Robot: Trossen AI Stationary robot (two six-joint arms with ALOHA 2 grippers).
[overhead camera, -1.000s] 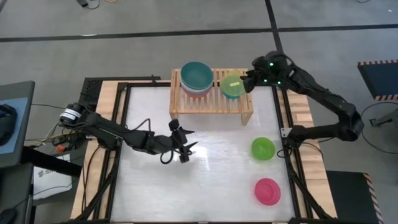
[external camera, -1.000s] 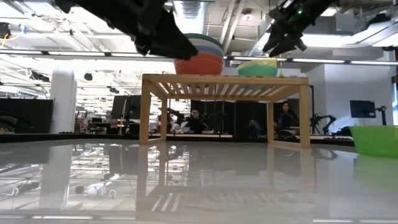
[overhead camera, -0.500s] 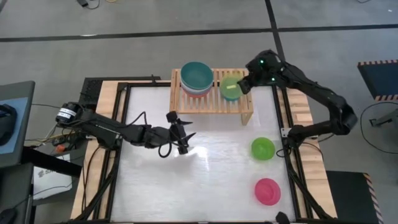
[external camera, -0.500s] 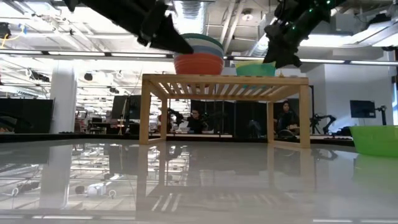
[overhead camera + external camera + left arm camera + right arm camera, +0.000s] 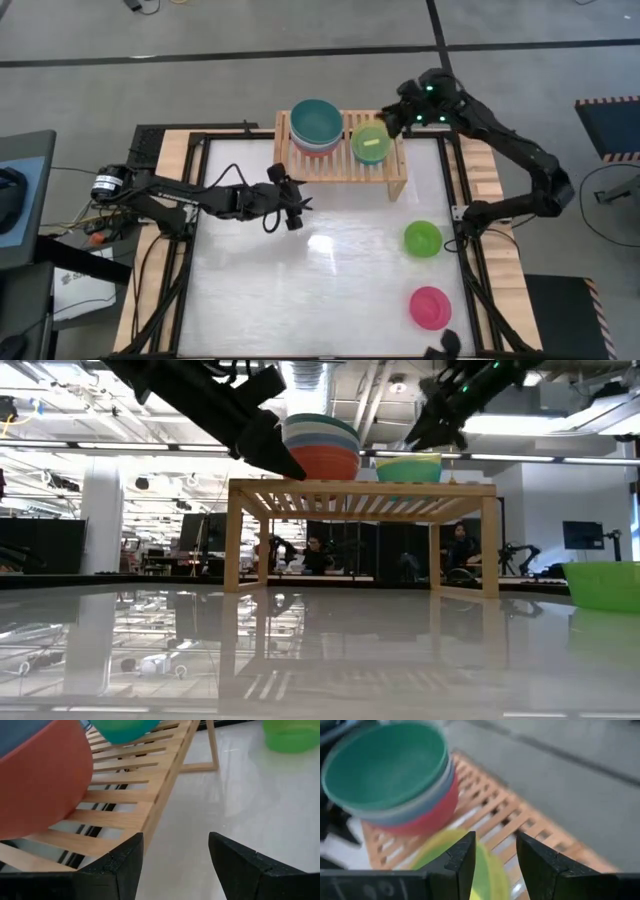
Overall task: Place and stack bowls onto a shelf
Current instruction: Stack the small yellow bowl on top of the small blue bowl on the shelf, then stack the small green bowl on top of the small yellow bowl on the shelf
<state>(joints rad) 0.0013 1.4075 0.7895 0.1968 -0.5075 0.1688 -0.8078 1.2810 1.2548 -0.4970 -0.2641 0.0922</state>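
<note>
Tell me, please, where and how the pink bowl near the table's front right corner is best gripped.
Grip the pink bowl by its rim, coming straight down from above with one finger inside and one outside. It sits upright with its mouth open upward, standing alone, well apart from the lime green bowl, so any rim section looks free. The right gripper, now by the shelf, seems nearer.

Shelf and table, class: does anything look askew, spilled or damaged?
Nothing stands out. The stack of bowls and the yellow bowl sit level on the shelf; the lime green bowl and pink bowl stand upright on the table.
</note>
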